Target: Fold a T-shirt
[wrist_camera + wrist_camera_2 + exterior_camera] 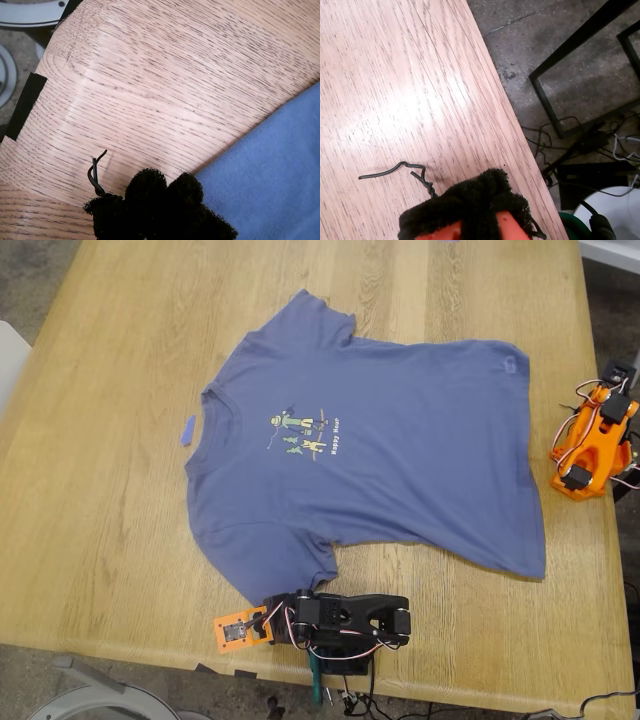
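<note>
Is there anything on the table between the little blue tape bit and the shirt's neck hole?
No. In the exterior view the tape scrap lies just beside the T-shirt collar, with only bare wooden table between them.

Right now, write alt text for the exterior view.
A slate-blue short-sleeved cotton T-shirt with a small cartoon chest print lies spread flat, unfolded, on a light wooden table. One arm rests at the view's bottom edge, an orange one at its right.

T-shirt [400, 455] slate-blue, short-sleeved, crew neck, small green-yellow figure print on chest; lying flat and unfolded on the wooden table [120, 490], print up; collar toward exterior view's left, hem toward its right.
</note>
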